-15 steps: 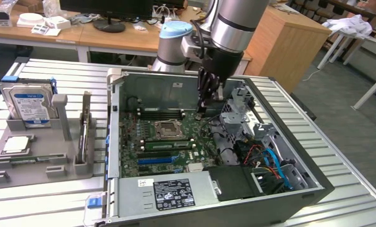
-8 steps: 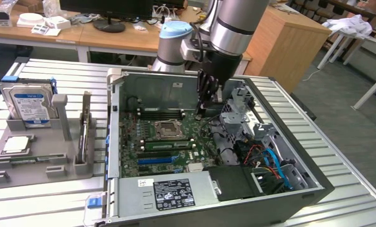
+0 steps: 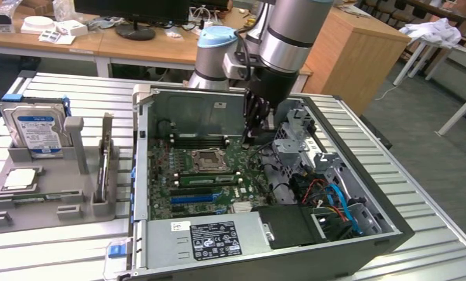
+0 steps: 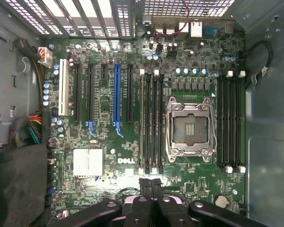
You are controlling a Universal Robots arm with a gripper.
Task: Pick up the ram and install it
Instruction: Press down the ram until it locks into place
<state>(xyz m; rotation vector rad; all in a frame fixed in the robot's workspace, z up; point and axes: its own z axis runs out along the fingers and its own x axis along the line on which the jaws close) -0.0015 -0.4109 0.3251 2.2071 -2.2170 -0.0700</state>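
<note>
A long green ram stick [image 3: 206,178] sits along a memory slot just in front of the empty processor socket [image 3: 205,160] on the motherboard inside the open computer case. My gripper [image 3: 253,133] hangs inside the case to the right of the socket, apart from that stick. In the wrist view the black fingers [image 4: 145,189] are pressed together with nothing between them, so the gripper [image 4: 150,182] is shut and empty. It hovers above the board near the end of the memory slot bank [image 4: 151,120].
A grey holder [image 3: 53,181] at the exterior view's left carries a hard drive [image 3: 36,127], a small square chip [image 3: 20,178] and a thin long board on edge [image 3: 105,164]. The case walls [image 3: 143,158], drive cage [image 3: 295,137] and cables [image 3: 335,202] crowd the motherboard.
</note>
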